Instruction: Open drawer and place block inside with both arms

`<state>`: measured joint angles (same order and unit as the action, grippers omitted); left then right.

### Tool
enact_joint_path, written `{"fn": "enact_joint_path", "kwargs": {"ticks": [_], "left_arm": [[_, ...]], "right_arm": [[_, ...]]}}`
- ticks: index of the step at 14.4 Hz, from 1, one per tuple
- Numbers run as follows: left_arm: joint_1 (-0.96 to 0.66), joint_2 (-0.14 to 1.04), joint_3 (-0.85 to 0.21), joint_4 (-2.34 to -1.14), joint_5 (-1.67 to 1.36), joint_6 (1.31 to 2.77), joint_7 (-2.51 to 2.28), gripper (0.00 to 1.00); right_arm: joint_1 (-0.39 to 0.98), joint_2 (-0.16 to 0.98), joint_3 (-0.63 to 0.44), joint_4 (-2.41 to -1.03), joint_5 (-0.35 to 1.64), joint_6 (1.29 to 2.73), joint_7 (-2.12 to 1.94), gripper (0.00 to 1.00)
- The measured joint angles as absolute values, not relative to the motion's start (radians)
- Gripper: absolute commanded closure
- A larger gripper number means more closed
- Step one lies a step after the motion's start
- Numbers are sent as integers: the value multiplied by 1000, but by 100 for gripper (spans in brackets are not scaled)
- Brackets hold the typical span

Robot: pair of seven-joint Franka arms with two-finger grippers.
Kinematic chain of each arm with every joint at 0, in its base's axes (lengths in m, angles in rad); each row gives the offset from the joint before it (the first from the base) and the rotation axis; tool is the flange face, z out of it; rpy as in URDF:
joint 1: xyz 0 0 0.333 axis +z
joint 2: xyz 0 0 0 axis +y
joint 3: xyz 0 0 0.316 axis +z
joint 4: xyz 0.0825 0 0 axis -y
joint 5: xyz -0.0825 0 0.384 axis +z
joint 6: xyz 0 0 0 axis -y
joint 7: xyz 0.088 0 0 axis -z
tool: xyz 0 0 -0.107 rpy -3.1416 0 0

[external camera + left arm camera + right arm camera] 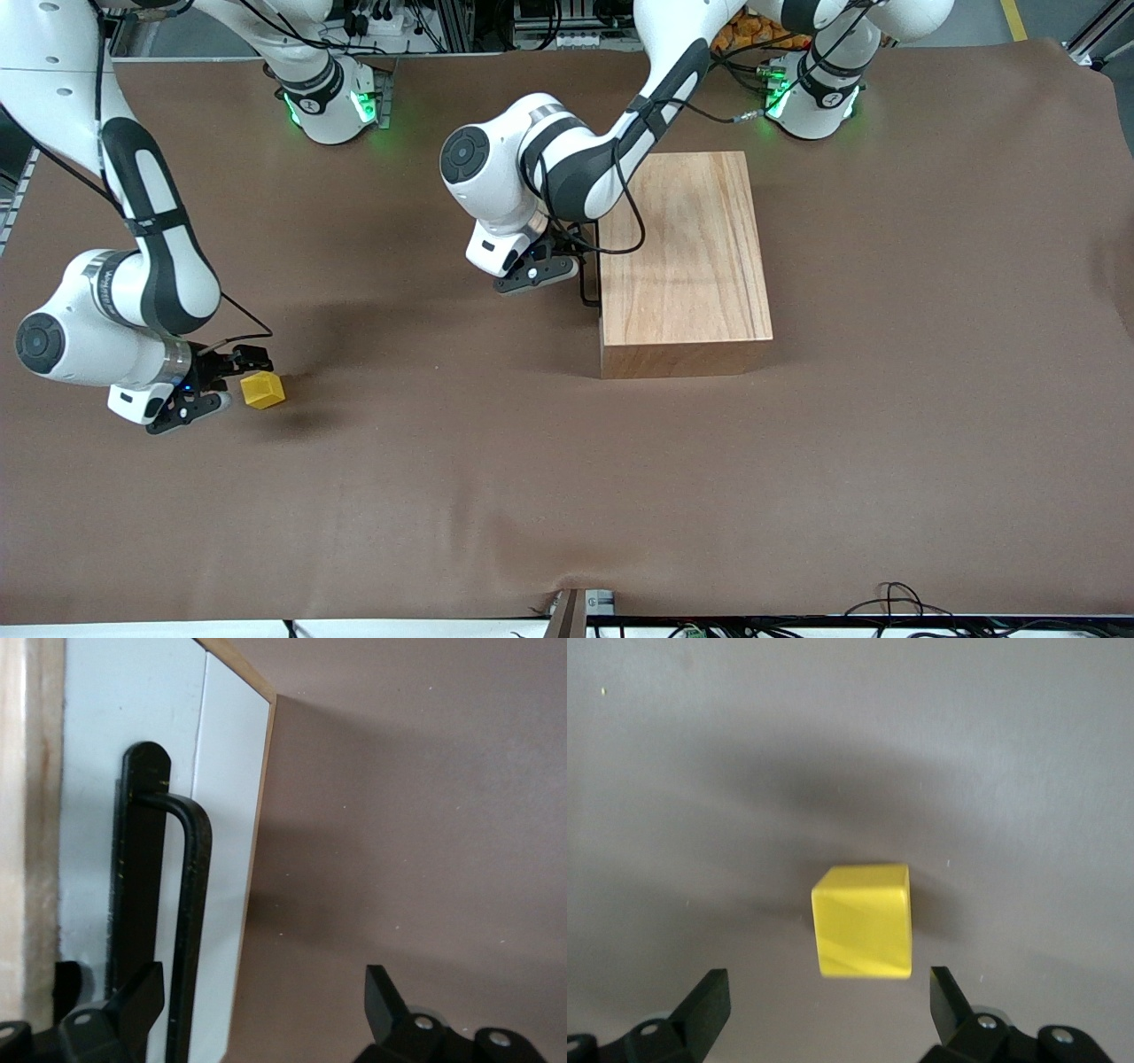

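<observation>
A: Surface?
B: Brown cloth-covered table, wrinkled along the edge nearest the front camera. Aluminium framing and cables above its top edge; more black cables at the near edge, toward the left arm's end.

A: Landmark?
B: Large plain wooden box, mid-table. Long axis running from the robot bases toward the front camera. Drawer face turned toward the right arm's end of the table.

A: Drawer?
B: White-edged drawer front panel with black U-shaped metal handle, flush with the box, shut. Handle bar running along the box's long axis. Front view showing only a sliver of the handle; panel visible only in the left wrist view.

A: Left arm?
B: Black two-finger left gripper right at the drawer face. Fingers spread, one tip tucked between handle bar and panel, the other out over bare cloth. Bar between the fingers, not clamped.

A: Block?
B: Small bright yellow cube on the cloth, well apart from the box, toward the right arm's end and nearer the front camera than the box. Sitting skewed to the table edges.

A: Right arm?
B: Black two-finger right gripper just beside the cube. Right wrist view: fingers wide apart, cube centred ahead of the gap, untouched. Contact not readable from the front view alone.
</observation>
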<state>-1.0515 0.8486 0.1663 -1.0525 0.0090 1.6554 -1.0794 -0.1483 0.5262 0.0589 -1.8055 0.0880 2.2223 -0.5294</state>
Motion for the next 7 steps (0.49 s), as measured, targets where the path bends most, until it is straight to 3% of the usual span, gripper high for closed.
{"fn": "enact_joint_path", "kwargs": {"ticks": [7], "left_arm": [[-1054, 853, 166, -1054, 45, 1638, -979, 0]], "right_arm": [[-115, 535, 45, -1870, 18, 2393, -529, 0]]}}
